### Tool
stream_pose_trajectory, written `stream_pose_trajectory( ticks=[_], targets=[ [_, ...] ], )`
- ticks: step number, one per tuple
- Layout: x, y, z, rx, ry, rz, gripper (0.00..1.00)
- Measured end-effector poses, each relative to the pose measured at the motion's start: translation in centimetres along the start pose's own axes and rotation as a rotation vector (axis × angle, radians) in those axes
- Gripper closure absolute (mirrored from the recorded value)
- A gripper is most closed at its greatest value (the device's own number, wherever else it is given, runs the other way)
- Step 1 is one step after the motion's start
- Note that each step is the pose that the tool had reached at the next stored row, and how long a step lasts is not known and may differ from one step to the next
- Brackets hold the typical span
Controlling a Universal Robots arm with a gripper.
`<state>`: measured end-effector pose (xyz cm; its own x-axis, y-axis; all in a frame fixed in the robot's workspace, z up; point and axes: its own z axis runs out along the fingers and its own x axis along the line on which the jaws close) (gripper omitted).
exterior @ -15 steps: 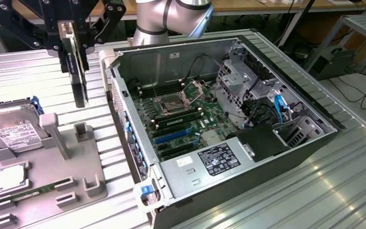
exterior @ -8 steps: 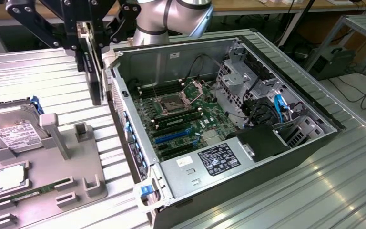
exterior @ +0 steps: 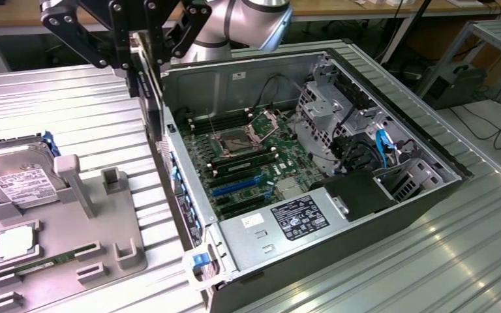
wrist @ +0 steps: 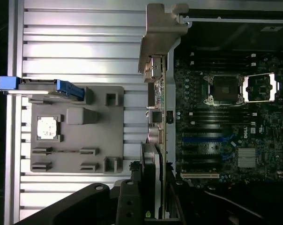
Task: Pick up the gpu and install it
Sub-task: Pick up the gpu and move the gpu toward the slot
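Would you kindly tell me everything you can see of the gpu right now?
The gpu is a thin dark card, seen edge-on, with a silver metal bracket at one end and a black fan housing on one face. The hand is shut on it at the fan end and holds it on edge, long side level, over the open computer case wall on the exterior view's left. Whether it touches the case cannot be told.
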<state>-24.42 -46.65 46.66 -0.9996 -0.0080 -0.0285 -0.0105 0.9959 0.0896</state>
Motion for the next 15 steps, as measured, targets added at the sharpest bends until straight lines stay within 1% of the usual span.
stream_pose_trajectory(
  ticks=[2,4,7,9,11,15],
  targets=[
    [-0.3,-0.01,0.04,0.0001,-0.0052,0.000,0.72],
    [-0.7,-0.01,0.06,0.0002,-0.0075,-0.001,0.72],
    [-1.3,-0.02,0.09,0.0016,-0.0088,-0.001,0.72],
    [-1.6,-0.02,0.12,0.0052,-0.0098,-0.001,0.72],
    [-2.0,-0.02,0.14,0.0072,-0.0107,-0.001,0.72],
    [-2.5,-0.02,0.17,0.0072,-0.0108,-0.001,0.72]
  ],
)
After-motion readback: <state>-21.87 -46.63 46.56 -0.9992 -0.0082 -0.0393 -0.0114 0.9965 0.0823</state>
